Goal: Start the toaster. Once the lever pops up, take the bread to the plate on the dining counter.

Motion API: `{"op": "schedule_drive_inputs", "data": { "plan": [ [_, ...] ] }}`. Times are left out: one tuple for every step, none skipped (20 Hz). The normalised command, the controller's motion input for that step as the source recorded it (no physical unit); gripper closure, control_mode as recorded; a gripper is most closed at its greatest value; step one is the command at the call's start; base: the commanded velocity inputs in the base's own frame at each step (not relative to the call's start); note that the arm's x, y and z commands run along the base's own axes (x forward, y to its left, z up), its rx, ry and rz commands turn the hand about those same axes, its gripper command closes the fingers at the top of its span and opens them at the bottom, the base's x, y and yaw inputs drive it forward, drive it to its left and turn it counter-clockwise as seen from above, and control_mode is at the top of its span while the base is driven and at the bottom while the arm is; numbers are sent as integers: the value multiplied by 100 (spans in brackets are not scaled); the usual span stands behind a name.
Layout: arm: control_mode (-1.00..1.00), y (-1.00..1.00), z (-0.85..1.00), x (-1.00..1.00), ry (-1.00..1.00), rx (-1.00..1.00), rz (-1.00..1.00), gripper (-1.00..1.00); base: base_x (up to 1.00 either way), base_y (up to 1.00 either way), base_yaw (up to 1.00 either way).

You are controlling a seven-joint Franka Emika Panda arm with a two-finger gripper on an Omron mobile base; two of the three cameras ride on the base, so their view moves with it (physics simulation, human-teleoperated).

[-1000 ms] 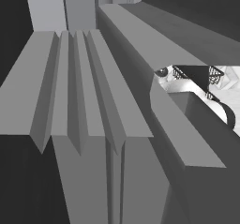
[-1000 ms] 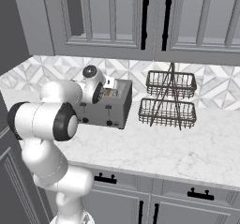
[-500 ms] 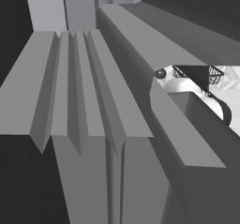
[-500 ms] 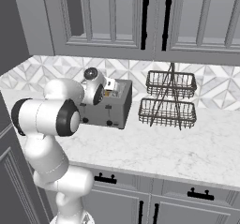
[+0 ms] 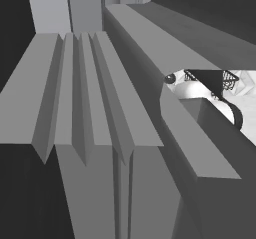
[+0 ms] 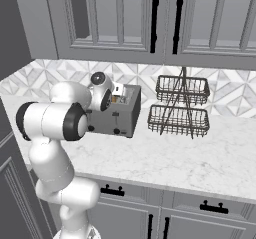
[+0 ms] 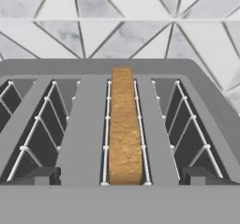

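The grey toaster (image 6: 119,117) stands on the marble worktop against the tiled wall. The hand view looks down on the toaster's top (image 7: 89,129), where the bread (image 7: 124,129), a tan slice seen edge-on, sits upright in the middle slot. My gripper (image 7: 123,176) hovers just above the toaster's near edge, open, with its dark fingertips (image 7: 47,175) wide apart on either side of the bread's slot and nothing between them. From the right base view the hand (image 6: 102,89) sits over the toaster's left end, beside the bread's tan top (image 6: 116,99).
A two-tier dark wire basket rack (image 6: 179,108) stands right of the toaster. Grey wall cabinets (image 6: 150,18) hang close above it. White marble worktop (image 6: 200,158) stretches to the right. A grey cabinet side (image 5: 100,108) blocks most of the left base view.
The arm has shifted slightly up and to the right over the toaster. The gripper has stayed open and the bread has not moved.
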Motion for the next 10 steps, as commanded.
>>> {"op": "schedule_drive_inputs", "data": {
  "plan": [
    [-100,0,0,4,0,0,0,-100,0,0,0],
    [-100,0,0,3,0,0,0,-100,0,0,0],
    [-100,0,0,2,0,0,0,-100,0,0,0],
    [-100,0,0,3,0,0,0,-100,0,0,0],
    [-100,0,-1,4,0,0,0,-100,0,0,0],
    [-100,0,-1,4,0,0,0,-100,0,0,0],
    [-100,0,-4,5,0,0,0,-100,0,0,0],
    [-100,0,-5,4,0,0,0,-100,0,0,0],
    [-100,0,-5,4,0,0,0,-100,0,0,0],
    [-100,0,-5,4,0,0,0,-100,0,0,0]
  ]
}}
